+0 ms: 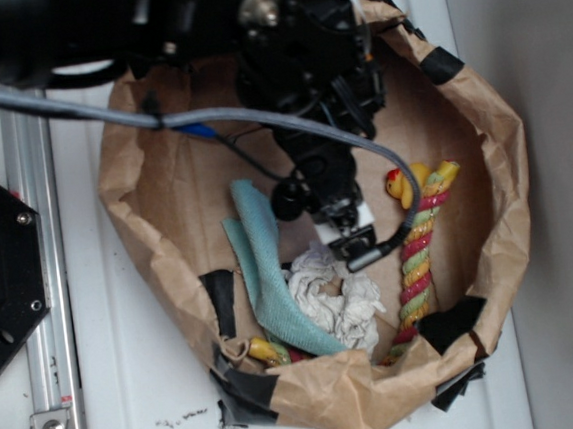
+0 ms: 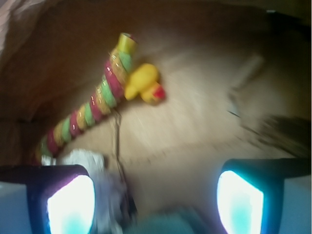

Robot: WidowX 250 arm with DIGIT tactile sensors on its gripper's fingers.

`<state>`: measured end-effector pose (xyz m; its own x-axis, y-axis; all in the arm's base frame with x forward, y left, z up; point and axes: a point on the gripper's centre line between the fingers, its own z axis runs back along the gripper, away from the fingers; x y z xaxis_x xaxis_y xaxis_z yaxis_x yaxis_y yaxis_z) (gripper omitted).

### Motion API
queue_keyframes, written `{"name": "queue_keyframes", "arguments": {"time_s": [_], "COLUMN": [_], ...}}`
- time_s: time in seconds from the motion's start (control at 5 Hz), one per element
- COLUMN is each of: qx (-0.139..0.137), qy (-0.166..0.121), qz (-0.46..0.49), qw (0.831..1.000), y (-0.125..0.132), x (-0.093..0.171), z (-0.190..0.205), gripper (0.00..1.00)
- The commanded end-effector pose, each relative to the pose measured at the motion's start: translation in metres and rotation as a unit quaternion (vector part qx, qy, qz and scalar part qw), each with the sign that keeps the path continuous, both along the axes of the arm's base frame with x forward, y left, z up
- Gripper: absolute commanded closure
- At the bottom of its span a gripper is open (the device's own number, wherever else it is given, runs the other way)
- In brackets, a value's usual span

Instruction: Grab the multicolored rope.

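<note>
The multicolored rope, twisted pink-red, green and yellow, lies along the right inner side of a brown paper bag. It also shows in the wrist view, running from upper middle down to the left. A yellow rubber duck lies beside its upper end, and shows in the wrist view too. My gripper hangs over the bag's middle, left of the rope, above the white rag. In the wrist view its jaws stand wide apart with nothing between them.
A teal cloth strip lies left of the rag, and shows at the wrist view's bottom edge. Another rope end pokes out under it. Black tape patches line the bag rim. A grey cable crosses the bag. A metal rail stands left.
</note>
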<state>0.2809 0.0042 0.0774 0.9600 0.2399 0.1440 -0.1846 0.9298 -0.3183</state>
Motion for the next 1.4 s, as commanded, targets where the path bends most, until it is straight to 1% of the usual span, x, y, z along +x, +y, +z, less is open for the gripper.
{"name": "queue_keyframes", "arguments": {"time_s": [0.0, 0.2, 0.4, 0.6, 0.8, 1.0, 1.2], "qx": [-0.037, -0.051, -0.034, -0.001, 0.019, 0.099, 0.15], "qy": [-0.014, -0.012, 0.014, 0.058, 0.058, 0.054, 0.024], "qz": [-0.006, -0.003, -0.009, -0.016, -0.029, -0.045, -0.054], "qw": [0.999, 0.999, 0.999, 0.998, 0.998, 0.993, 0.987], "y": [-0.055, -0.069, -0.081, -0.077, -0.075, -0.046, -0.019], "x": [0.047, 0.055, 0.058, 0.049, 0.04, 0.008, -0.016], "z": [-0.012, -0.015, -0.04, -0.068, -0.059, -0.011, 0.038], "gripper": [0.0, 0.0, 0.0, 1.0, 1.0, 1.0, 1.0]}}
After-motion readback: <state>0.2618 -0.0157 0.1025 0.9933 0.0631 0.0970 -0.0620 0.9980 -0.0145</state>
